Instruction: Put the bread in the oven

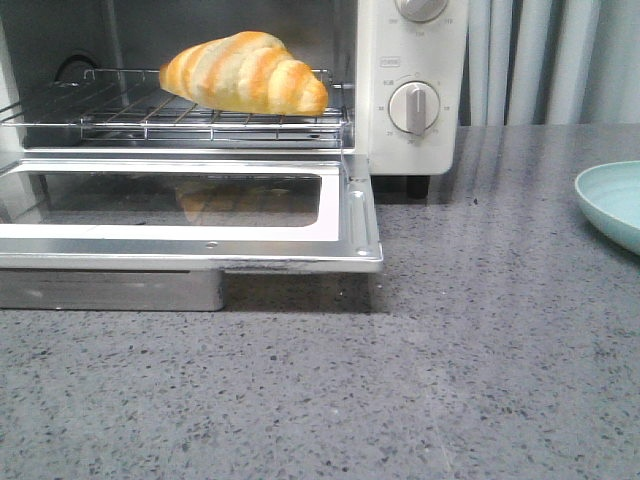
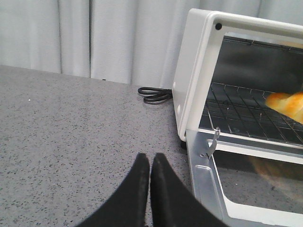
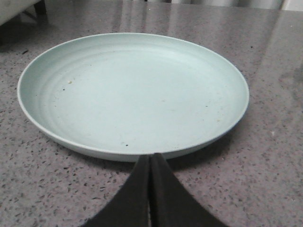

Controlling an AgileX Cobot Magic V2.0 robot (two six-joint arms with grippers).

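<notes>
The bread (image 1: 245, 72), a golden-orange roll with cream stripes, lies on the wire rack (image 1: 120, 115) inside the cream-white oven (image 1: 415, 85). The oven's glass door (image 1: 190, 205) hangs open and flat. In the left wrist view the bread's end (image 2: 286, 105) shows on the rack. My left gripper (image 2: 150, 158) is shut and empty, over the counter to the left of the open door. My right gripper (image 3: 150, 157) is shut and empty at the near rim of a pale green plate (image 3: 132, 92). Neither gripper shows in the front view.
The plate's edge (image 1: 612, 205) shows at the right of the front view. A black power cord (image 2: 155, 94) lies behind the oven's left side. Grey curtains hang behind the speckled grey counter (image 1: 400, 380).
</notes>
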